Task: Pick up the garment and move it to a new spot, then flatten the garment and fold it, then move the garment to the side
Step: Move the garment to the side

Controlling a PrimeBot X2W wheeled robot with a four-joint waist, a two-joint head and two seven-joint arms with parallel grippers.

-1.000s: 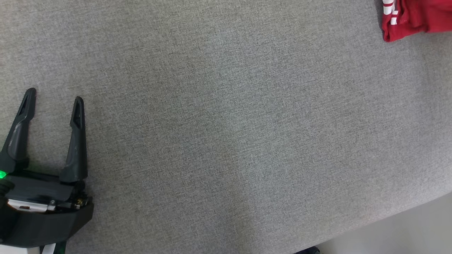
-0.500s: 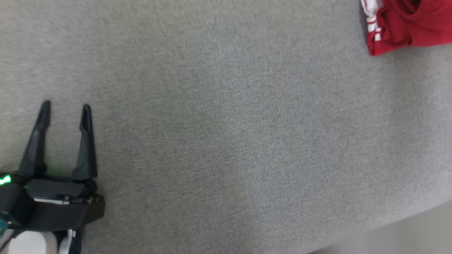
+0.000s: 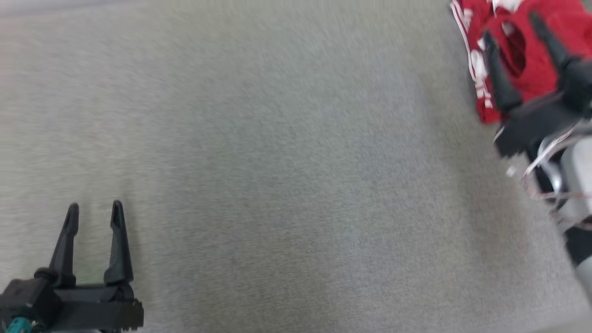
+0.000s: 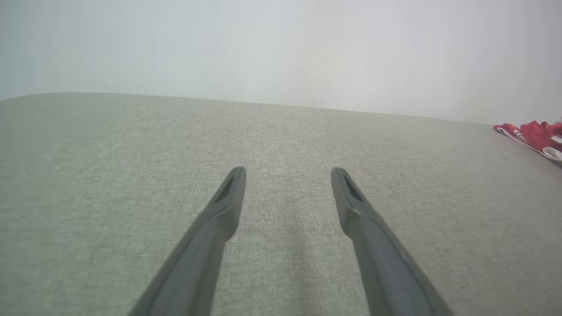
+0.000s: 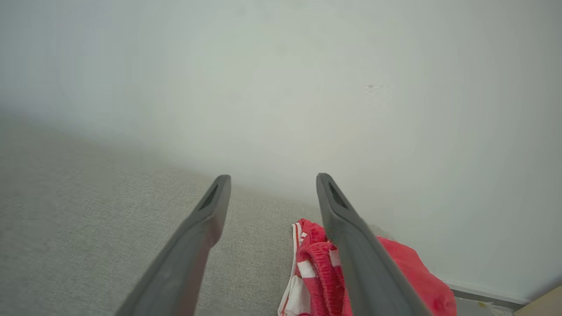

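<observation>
Since a second ago the head camera has swung, and the right gripper (image 3: 510,25) has come into its view at the upper right. It is blurred, with its fingers spread and pointing up over the red-and-white garment (image 3: 532,74), which lies crumpled at the far right of the grey cloth surface (image 3: 296,162). The left gripper (image 3: 95,205) sits at the lower left, fingers parted and empty, well apart from the garment.

From the left wrist, the left gripper (image 4: 288,171) is spread above bare cloth, and the garment (image 4: 533,134) lies at the far right edge before a pale wall (image 4: 281,44).

From the right wrist, the right gripper (image 5: 273,177) stands apart, holding nothing. The garment (image 5: 314,263) lies beneath its right-hand finger; whether they touch is unclear.
</observation>
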